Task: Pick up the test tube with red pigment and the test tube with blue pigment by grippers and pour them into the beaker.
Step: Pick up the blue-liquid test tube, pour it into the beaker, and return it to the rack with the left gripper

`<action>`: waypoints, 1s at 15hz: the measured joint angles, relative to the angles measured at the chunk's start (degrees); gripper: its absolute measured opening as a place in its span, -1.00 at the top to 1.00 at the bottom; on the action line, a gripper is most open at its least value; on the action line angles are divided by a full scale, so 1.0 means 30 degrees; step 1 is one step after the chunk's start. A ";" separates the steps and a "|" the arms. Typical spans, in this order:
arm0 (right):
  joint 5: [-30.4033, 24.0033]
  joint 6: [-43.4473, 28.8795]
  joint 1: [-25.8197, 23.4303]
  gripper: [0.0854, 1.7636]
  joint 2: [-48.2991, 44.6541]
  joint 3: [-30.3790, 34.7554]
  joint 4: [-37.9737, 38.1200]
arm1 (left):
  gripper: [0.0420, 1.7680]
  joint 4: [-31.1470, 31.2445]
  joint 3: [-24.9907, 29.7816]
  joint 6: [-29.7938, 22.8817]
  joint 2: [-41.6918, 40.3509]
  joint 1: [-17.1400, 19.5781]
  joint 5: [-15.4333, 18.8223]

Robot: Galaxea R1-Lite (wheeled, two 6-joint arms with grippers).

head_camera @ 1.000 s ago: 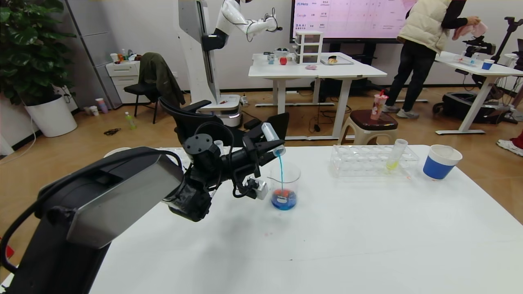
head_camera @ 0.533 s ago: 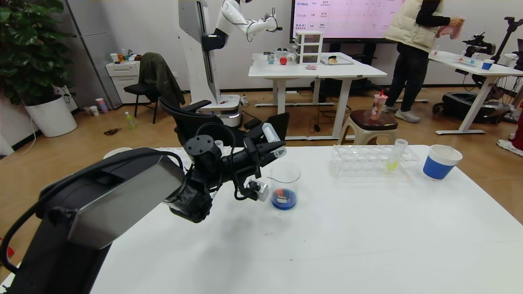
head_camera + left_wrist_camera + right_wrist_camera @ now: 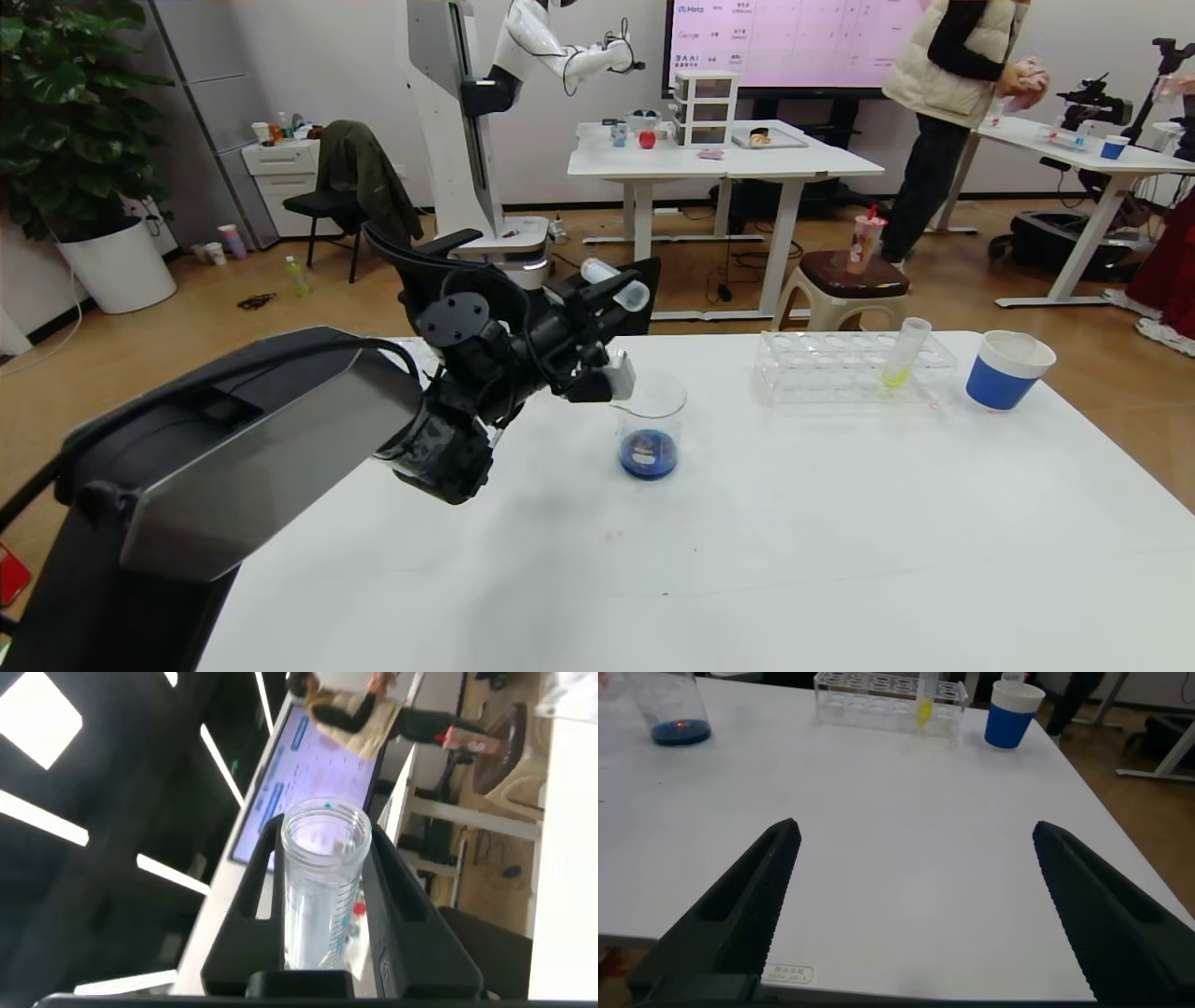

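Observation:
My left gripper (image 3: pixel 609 287) is shut on the test tube with blue pigment (image 3: pixel 616 284). It holds the tube almost level, above and just behind-left of the beaker (image 3: pixel 651 420). In the left wrist view the tube (image 3: pixel 322 887) sits between the jaws of the left gripper (image 3: pixel 322 833); it looks empty, with a blue speck on its rim. The beaker holds dark blue liquid and also shows in the right wrist view (image 3: pixel 673 709). My right gripper (image 3: pixel 915 829) is open and empty, low over the table's near side. The test tube with red pigment is not in view.
A clear tube rack (image 3: pixel 854 369) stands at the back right and holds a tube of yellow-green liquid (image 3: pixel 898 359). A blue-banded paper cup (image 3: pixel 1008 371) stands right of it. A person moves about among white tables in the background.
The blue stream into the beaker has stopped. My left gripper has lifted and turned the emptied tube up and back from the beaker's rim. The beaker's liquid has gone mostly dark blue.

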State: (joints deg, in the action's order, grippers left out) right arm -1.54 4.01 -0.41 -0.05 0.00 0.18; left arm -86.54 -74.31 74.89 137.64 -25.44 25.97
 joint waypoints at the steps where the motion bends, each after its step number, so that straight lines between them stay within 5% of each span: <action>1: -0.0008 0.0000 -0.0008 -0.97 0.0000 0.0000 0.0000 | 0.46 -0.0012 -0.0008 -0.1573 -0.0345 -0.0069 -0.1398; 5: -0.0008 0.0000 -0.0008 -0.97 0.0000 0.0000 0.0000 | 0.46 0.0329 -0.0045 -0.7794 -0.1475 -0.1044 -0.9021; 9: 0.0000 -0.0008 -0.0016 -0.97 0.0000 0.0000 0.0000 | 0.46 0.2954 -0.0833 -1.4092 -0.2499 -0.1910 -1.6234; 11: 0.0000 -0.0008 -0.0008 -0.97 0.0000 0.0000 -0.0008 | 0.46 0.4750 -0.1357 -1.6734 -0.2784 -0.2137 -1.8648; 15: -0.0008 0.0000 -0.0016 -0.97 0.0000 0.0000 0.0000 | 0.46 0.9895 -0.1544 -2.1959 -0.3535 -0.2597 -2.1094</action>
State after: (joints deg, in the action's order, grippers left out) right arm -1.56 4.01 -0.46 -0.05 0.00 0.18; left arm -56.86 -78.95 9.01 127.04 -33.23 -37.32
